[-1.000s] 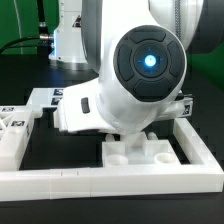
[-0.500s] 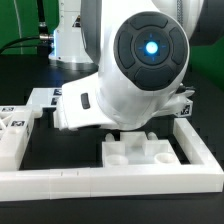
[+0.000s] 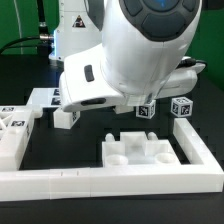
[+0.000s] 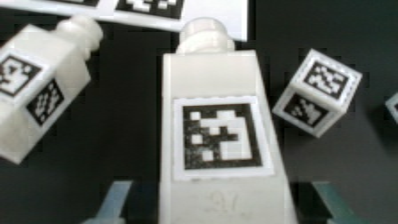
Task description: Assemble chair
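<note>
Gripper (image 4: 222,212) half open, fingers (image 4: 121,203) pressing both sides of long pegged block (image 4: 221,120); I'm reading it as holding. On either side of it, second pegged block (image 4: 45,80) and small cube (image 4: 317,90) lying. Near, toward exterior view's right, notched block (image 3: 150,152) sitting against border rail (image 3: 110,182).

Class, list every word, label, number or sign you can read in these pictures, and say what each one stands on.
Words, letters, numbers: only a faint handwritten number on the long block, near the bottom of the wrist view.
Signs: a warning triangle on the robot's base, and black-and-white square tags, coded patterns and not text, on the long block, the tilted block, both cubes and the flat white board.
Exterior view: the tags there are too small to make out.
</note>
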Controlling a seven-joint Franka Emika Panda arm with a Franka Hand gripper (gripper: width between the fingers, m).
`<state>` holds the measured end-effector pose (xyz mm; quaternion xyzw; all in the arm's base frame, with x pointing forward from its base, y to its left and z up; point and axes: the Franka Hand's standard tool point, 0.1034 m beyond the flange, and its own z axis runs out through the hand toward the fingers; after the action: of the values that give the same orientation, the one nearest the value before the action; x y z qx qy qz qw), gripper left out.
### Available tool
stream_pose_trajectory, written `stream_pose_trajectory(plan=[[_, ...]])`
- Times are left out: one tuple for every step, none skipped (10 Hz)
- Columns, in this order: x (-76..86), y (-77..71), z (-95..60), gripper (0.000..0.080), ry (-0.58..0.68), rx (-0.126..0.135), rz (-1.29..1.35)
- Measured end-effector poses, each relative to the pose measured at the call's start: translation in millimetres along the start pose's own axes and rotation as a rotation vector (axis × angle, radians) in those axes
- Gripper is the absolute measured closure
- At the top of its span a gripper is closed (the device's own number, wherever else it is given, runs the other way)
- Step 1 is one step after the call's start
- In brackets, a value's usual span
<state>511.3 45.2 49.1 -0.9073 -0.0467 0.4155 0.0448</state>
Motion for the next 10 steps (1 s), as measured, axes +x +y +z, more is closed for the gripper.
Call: stream_pose_trajectory(plan=[[0.1,0.0,-0.2,0.0508,0.000,0.000,0.000],[0.8,0.1,-0.2,0.0508,0.003,0.000,0.000],[11.3,1.2,-10.2,0.0508,0.091,-0.005,-0.002],[9.0,2.2,-27.5,0.0508,0.159,-0.005,-0.003],[6.0,2.9,-43.7,0.0508,0.218,-0.008,-0.002],[5.5,3.5,-56.9,0.0508,0.290,-0.014,-0.001],[6.4,4.0,-60.5,0.0508,0.355,-0.020,0.001],[8.8,5.1,-60.1,0.0508,0.408,-0.026,0.003],[13.9,6.6,-65.1,0.0508,0.500,-0.035,0.005],[14.1,7.8,-66.7,0.0508,0.577,-0.043,0.008]])
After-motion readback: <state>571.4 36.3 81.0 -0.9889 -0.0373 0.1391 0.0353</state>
